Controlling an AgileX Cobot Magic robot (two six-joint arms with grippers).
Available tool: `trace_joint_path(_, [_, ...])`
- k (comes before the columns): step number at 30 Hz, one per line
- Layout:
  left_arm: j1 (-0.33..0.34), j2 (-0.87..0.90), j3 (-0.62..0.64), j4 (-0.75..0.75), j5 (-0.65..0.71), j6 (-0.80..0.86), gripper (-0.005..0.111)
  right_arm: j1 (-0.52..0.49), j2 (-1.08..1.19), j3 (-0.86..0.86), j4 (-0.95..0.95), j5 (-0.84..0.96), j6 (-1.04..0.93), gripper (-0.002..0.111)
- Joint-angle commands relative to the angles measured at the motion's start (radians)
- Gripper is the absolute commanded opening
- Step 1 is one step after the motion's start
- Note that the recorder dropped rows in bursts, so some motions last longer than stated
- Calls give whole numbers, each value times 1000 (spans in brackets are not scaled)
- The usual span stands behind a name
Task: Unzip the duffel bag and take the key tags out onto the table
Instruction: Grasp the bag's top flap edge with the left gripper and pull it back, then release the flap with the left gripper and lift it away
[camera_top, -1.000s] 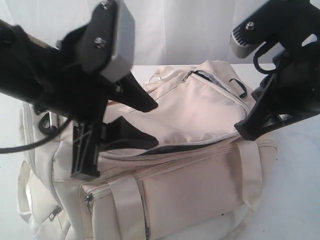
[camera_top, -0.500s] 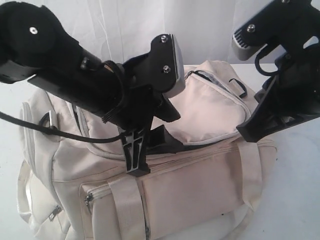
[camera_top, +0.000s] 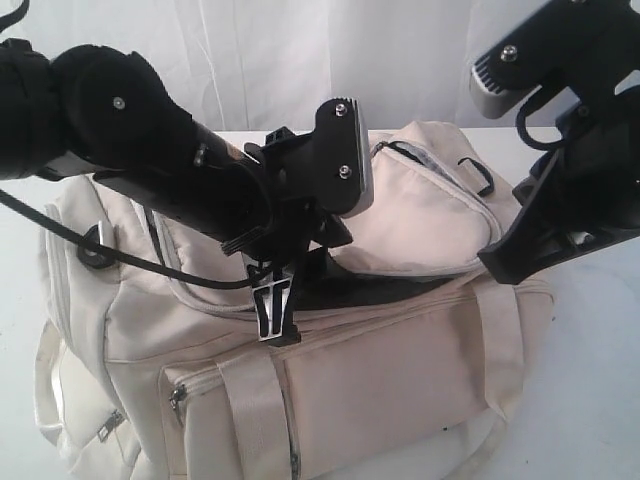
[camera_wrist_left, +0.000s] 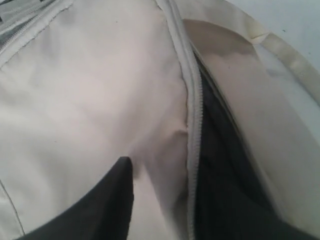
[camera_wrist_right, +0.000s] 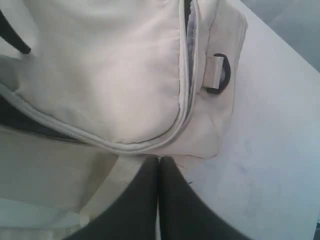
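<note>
The left claw (camera_top: 300, 300) is reaching down at the main zipper of the duffel bag (camera_top: 400, 370), its jaws standing apart, one finger (camera_wrist_left: 102, 210) lying on the cream top flap (camera_top: 420, 225) beside the zipper edge. The slit (camera_top: 385, 292) is gaping enough to be showing dark lining, so the unzipping is looking largely done and the step in hand is probably gripping the top flap's edge to pull the mouth open. The key tags are not showing in any view; they are presumably lying within. The next move is likely calling for a wider mouth, then a downward probe through it.

The bag is lying with its long axis running left to right across the exterior view, its D-ring (camera_top: 478, 176) end pointing right and slightly away. The right claw (camera_top: 503, 265) is hanging closed and empty beside that end, over the white worktop (camera_top: 590, 380).
</note>
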Motion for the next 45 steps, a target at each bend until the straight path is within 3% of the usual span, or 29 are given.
trace_joint_path(1, [-9,3,-2,9,3,-10,24,-4,-22,-4,-11,3,5,0])
trace_joint_path(5, [-9,3,-2,62,-26,-2,0,-4,-31,-4,-11,3,5,0])
trace_joint_path(9, [1,3,-2,195,-158,-25,0,-4,-31,-4,-11,3,5,0])
trace_joint_path(13, [45,3,-4,207,-356,-36,0,-4,-31,-4,-12,3,5,0])
trace_joint_path(17, [140,3,-8,207,-483,-26,0,-4,-31,-4,-12,0,5,0])
trace_joint_path(21, [265,37,-72,206,-488,-29,0,-4,-31,-4,-12,0,5,0])
trace_joint_path(30, [415,258,-291,261,-582,-24,0,-4,-31,-4,-8,-2,6,0])
trace_joint_path(32, [444,303,-342,295,-602,-24,6,-4,-31,-4,-6,2,6,0])
trace_joint_path(38, [534,388,-425,300,-598,-24,74,-4,-31,-4,18,2,-1,0])
trace_joint_path(45, [618,400,-433,53,-633,-26,75,-4,-31,-4,17,2,4,0])
